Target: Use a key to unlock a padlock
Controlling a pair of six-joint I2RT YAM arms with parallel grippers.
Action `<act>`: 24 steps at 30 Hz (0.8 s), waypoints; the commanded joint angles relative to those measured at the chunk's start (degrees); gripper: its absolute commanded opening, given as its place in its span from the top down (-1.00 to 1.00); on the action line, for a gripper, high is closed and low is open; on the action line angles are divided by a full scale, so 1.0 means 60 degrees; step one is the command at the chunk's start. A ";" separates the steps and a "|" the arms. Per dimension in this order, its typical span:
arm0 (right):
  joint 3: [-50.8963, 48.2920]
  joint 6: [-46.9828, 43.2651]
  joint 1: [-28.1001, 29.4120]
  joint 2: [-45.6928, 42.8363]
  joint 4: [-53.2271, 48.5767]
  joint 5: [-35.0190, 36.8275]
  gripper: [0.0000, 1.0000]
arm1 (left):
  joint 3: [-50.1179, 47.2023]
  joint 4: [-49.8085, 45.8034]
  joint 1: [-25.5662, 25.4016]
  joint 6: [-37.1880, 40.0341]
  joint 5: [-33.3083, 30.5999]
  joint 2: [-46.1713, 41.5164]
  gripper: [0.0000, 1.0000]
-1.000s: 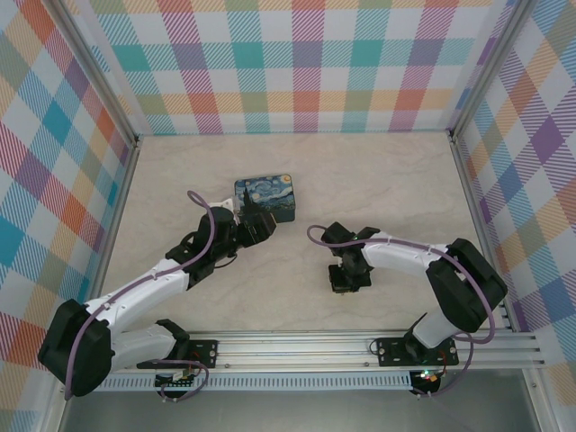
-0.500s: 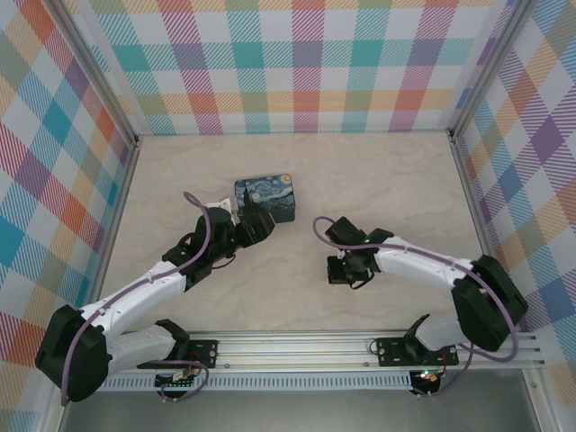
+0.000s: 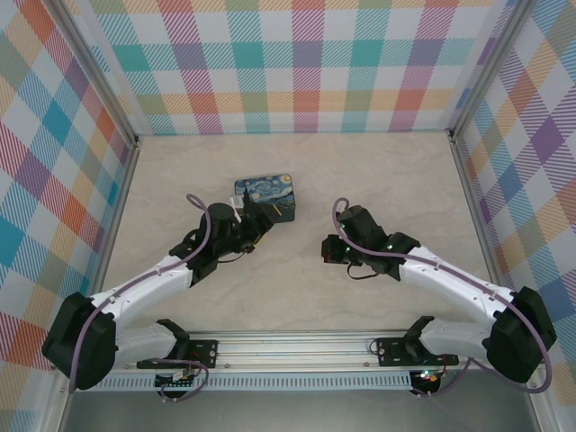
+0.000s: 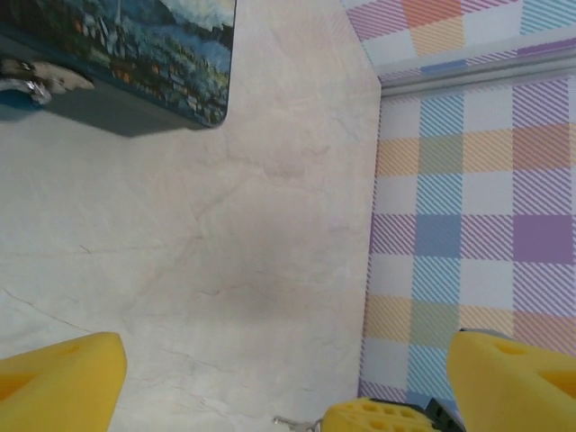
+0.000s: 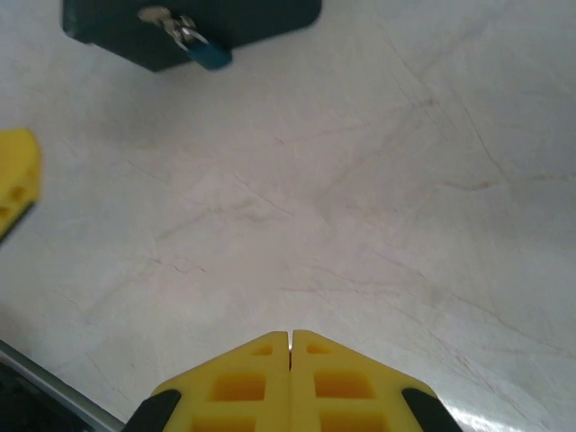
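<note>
The blue padlock (image 5: 209, 54) hangs by its silver shackle from the front latch of the Starry Night tin (image 3: 267, 196), which lies on the table. My left gripper (image 3: 260, 218) hovers just in front of the tin (image 4: 135, 45). It stands open, its yellow fingers (image 4: 54, 382) wide apart with nothing between them. My right gripper (image 3: 331, 249) is to the right of the tin, pointing towards it, with its jaws pressed together (image 5: 290, 337). In the left wrist view a thin silver sliver, the key (image 4: 292, 421), sticks out from the right gripper's tip (image 4: 387, 416).
Bare marble tabletop (image 3: 378, 180) lies between the tin and my right gripper. Checked walls (image 3: 306, 63) close in the back and both sides. A metal rail (image 3: 360, 346) runs along the near edge. One left finger (image 5: 13, 180) shows at the left edge of the right wrist view.
My right gripper has risen off the table, moved back and left, and turned towards the tin, still shut. My left arm has barely moved.
</note>
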 commanded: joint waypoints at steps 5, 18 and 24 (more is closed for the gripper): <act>0.0429 -0.0349 0.0077 -0.0036 0.2398 0.0292 1.00 | -0.0139 0.2039 -0.0232 -0.4620 0.0325 0.0518 -0.67; 0.1278 -0.0459 0.0103 0.1381 0.4340 -0.0334 1.00 | -0.0656 0.3085 -0.0780 -0.7870 -0.0439 0.0574 -0.50; 0.1667 -0.0359 0.0292 0.2042 0.4683 -0.0753 1.00 | -0.0664 0.3401 -0.0907 -0.8156 -0.0521 0.0717 -0.42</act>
